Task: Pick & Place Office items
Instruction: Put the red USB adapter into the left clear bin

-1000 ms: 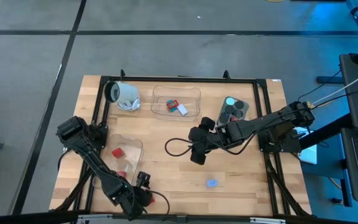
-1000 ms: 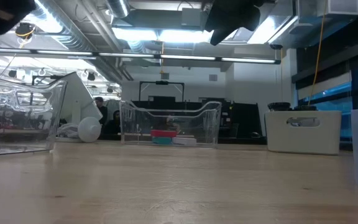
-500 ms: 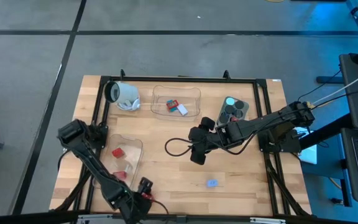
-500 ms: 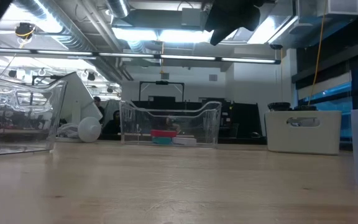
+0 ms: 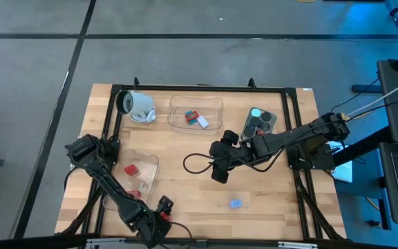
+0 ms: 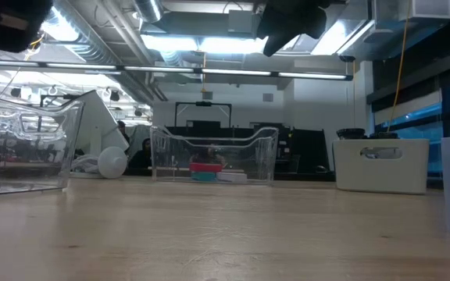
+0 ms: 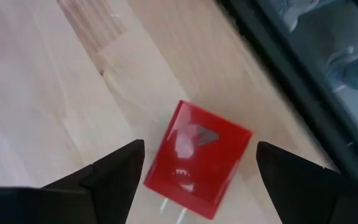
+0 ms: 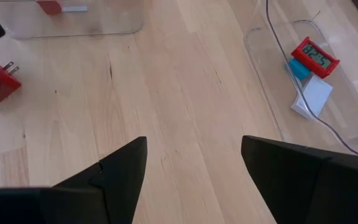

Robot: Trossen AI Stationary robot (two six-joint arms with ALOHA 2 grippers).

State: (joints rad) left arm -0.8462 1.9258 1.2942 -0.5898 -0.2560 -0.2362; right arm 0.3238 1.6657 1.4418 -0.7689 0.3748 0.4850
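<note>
A red cube plug [image 7: 199, 168] with two metal prongs lies on the wood near the table's front edge. My left gripper [image 7: 199, 147] is open, with one finger on either side of the plug; I see no touch. It also shows in the high view [image 5: 157, 217]. My right gripper [image 5: 219, 171] is open and empty above the table's middle, and its own view [image 8: 193, 142] shows bare wood below it. A small blue piece [image 5: 235, 203] lies alone on the table. A red block [image 5: 130, 169] lies in the left clear tray [image 5: 147, 160].
A far clear tray [image 5: 216, 105] holds a red clock [image 8: 316, 58], a blue block [image 8: 298, 68] and a white piece [image 8: 312, 96]. A grey tub [image 5: 269, 117] holds black knobs. A white mug [image 5: 138, 106] lies on its side at the far left. A black frame rail [image 7: 278, 74] runs beside the plug.
My left gripper has shifted a little toward the table's right edge along the front edge. My right arm has kept still.
</note>
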